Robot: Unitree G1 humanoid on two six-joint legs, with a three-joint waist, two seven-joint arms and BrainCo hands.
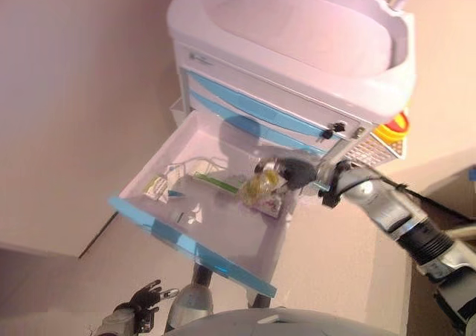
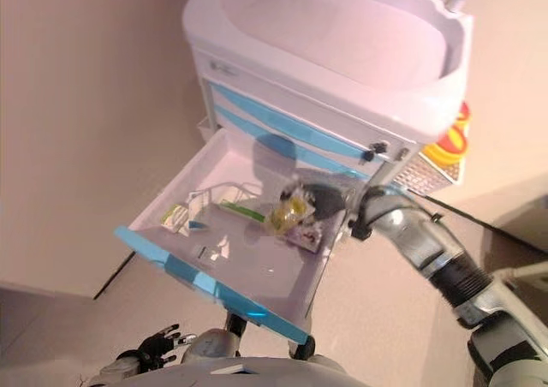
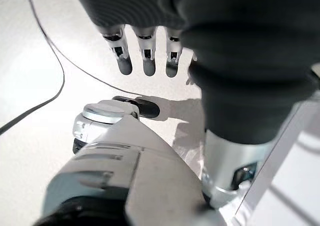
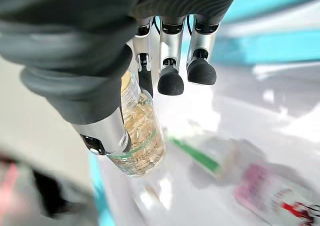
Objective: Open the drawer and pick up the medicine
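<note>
A white medical cart (image 1: 297, 46) with blue-fronted drawers has one drawer (image 1: 223, 232) pulled out. My right hand (image 1: 294, 171) is over the drawer's right part, shut on a clear medicine bottle (image 1: 262, 187) of yellow capsules. In the right wrist view the bottle (image 4: 140, 136) is pinched between the thumb and the fingers (image 4: 171, 78), lifted clear of the drawer floor. My left hand (image 1: 141, 302) hangs low at the bottom left, open and empty; the left wrist view shows its fingers (image 3: 145, 51) straight above the floor.
In the drawer lie a green-and-white box (image 1: 158, 186), a green tube (image 1: 216, 180) and a pink packet (image 1: 271, 206). The drawer's blue front (image 1: 186, 239) juts out toward me. A red and yellow part (image 1: 394, 128) hangs on the cart's right side. A wall stands at the left.
</note>
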